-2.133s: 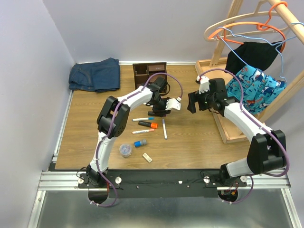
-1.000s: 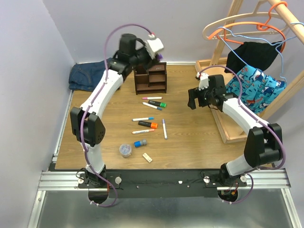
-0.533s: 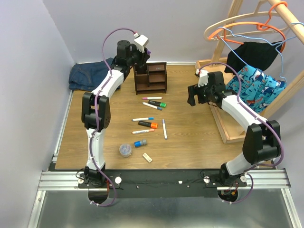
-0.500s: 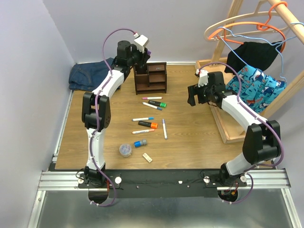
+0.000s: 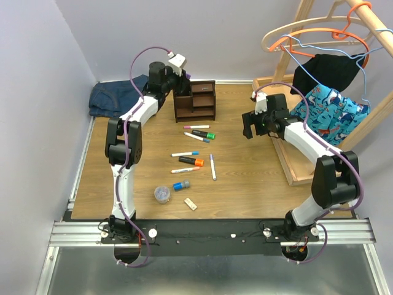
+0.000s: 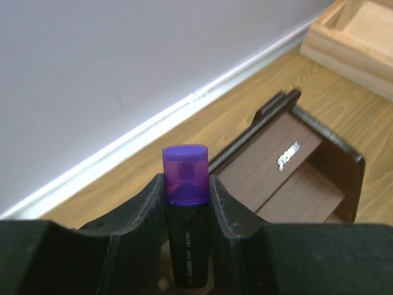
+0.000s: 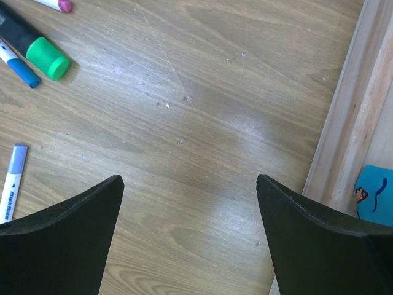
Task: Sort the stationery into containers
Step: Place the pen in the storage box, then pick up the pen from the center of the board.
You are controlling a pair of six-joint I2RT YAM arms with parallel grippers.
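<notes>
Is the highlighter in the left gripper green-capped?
No, the highlighter clamped in the left gripper has a purple cap.

Pale lilac walls (image 5: 37,74) meet in a corner, upper left of the overhead view. White strip (image 5: 233,80) along the foot of the back wall. Wood-grain table (image 5: 245,178), evenly lit, soft shadows. Folded jeans (image 5: 121,96) at its upper left corner. Upper right: light-wood rack (image 5: 368,18) with hangers (image 5: 307,34), black cloth (image 5: 325,70), blue patterned cloth (image 5: 331,114); light-wood tray (image 5: 295,169) below. Aluminium rails (image 5: 80,232) across the lower frame, grey metal sheet (image 5: 202,273) beneath.
</notes>
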